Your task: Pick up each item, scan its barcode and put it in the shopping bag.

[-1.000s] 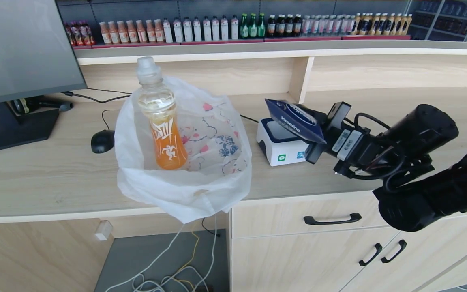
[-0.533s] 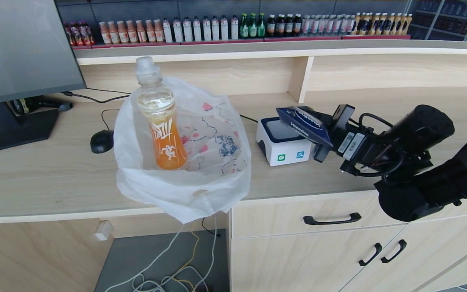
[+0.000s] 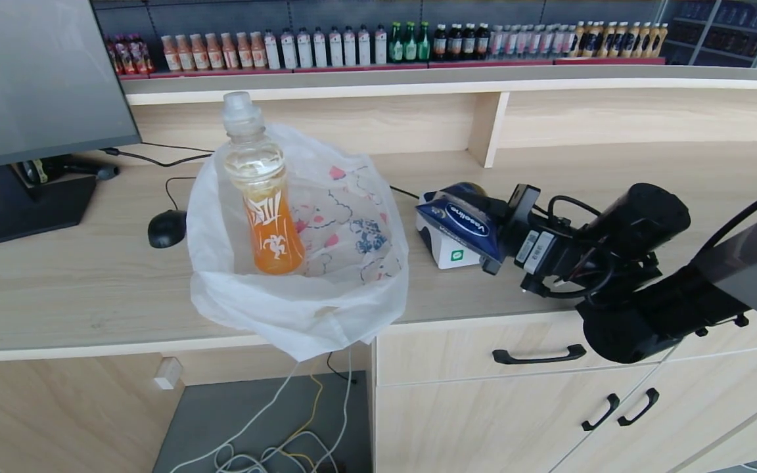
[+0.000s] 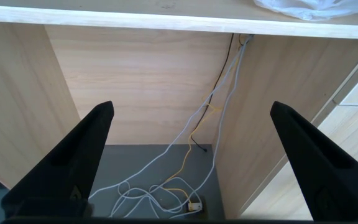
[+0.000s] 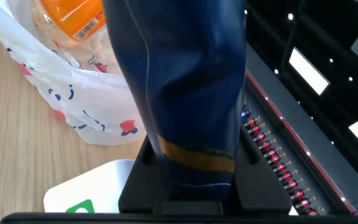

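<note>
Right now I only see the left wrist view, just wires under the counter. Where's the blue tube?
Observer: The right gripper is shut on the blue tube and holds it over the scanner.
Operator: Is anything in the bag yet?
Observer: Yes, an orange bottle stands upright in the bag.
Operator: Is the bag near the scanner?
Observer: Yes, it sits beside the scanner on the counter, on the robot's left of it.
</note>
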You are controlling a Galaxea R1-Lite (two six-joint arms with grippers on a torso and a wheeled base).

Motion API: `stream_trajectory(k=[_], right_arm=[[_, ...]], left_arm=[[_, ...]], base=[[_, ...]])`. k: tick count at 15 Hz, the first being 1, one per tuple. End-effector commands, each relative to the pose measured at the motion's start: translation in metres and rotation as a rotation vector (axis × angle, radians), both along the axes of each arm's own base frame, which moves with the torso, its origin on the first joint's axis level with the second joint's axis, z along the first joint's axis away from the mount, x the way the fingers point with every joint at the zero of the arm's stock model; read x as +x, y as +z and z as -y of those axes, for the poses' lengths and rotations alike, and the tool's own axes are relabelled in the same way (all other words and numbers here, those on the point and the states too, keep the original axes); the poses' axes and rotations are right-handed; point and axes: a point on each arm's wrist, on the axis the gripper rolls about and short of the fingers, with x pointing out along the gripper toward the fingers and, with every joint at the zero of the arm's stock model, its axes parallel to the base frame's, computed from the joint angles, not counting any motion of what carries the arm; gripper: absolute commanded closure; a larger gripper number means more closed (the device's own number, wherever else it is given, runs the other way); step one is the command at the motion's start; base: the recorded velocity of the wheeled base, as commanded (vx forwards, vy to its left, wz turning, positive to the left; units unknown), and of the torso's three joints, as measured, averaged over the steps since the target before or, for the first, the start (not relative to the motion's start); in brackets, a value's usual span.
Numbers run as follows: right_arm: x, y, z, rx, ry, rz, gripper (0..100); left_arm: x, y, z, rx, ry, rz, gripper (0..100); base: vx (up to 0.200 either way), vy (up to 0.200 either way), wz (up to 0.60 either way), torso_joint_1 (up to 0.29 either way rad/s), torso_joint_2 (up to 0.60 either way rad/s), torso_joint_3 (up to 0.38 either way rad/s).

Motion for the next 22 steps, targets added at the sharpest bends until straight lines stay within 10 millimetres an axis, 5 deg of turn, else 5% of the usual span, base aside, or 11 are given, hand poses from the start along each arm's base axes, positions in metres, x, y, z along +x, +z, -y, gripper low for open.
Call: stream_trajectory(k=[1,22], right_arm=[[0.005,-0.0062,0.0007,-0.004,-0.007,-0.014,100],[0.0087,0.0003,0.0058,0.021,-0.054,0.004,100]], left_arm=[[0.0,0.0,0.0,-0.001,0.001,0.0,0],[0.0,0.0,0.0,-0.001,0.001,0.0,0]], base=[[0.0,0.0,0.0,0.0,0.0,0.0],[0.0,0.0,0.0,0.0,0.0,0.0]])
